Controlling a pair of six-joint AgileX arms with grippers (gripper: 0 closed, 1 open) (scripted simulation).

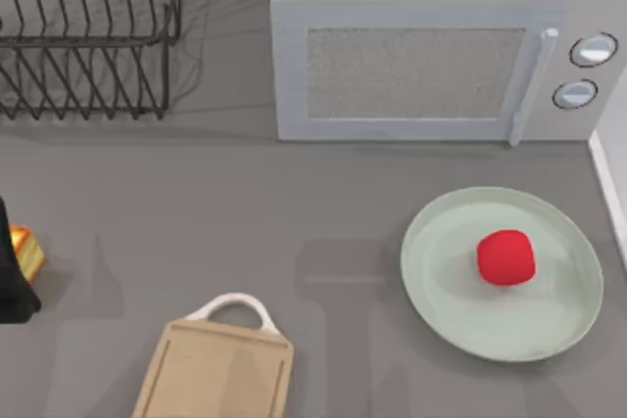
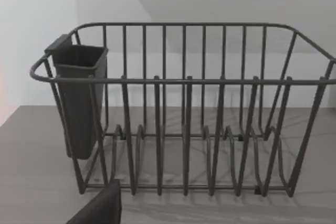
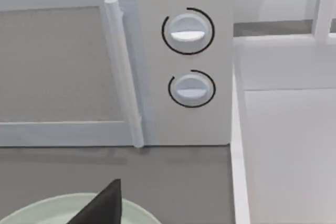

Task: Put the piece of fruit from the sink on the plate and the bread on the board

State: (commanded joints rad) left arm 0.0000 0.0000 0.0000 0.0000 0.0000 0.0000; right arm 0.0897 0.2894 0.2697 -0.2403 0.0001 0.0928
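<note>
Red and smooth, the piece of fruit (image 1: pixel 506 256) already rests on the pale green plate (image 1: pixel 446 315) at the counter's (image 1: pixel 245 212) right side, so I judge that half of the task done. Left to do is the bread (image 1: pixel 24 252): it sits at the counter's far left edge, right beside the left tool (image 1: pixel 12 276), well apart from the wooden board (image 1: pixel 216 374), which lies bare. Whether the left tool holds the bread I cannot tell; the right tool (image 3: pixel 102 205) is out of the top view, its grip also unclear.
</note>
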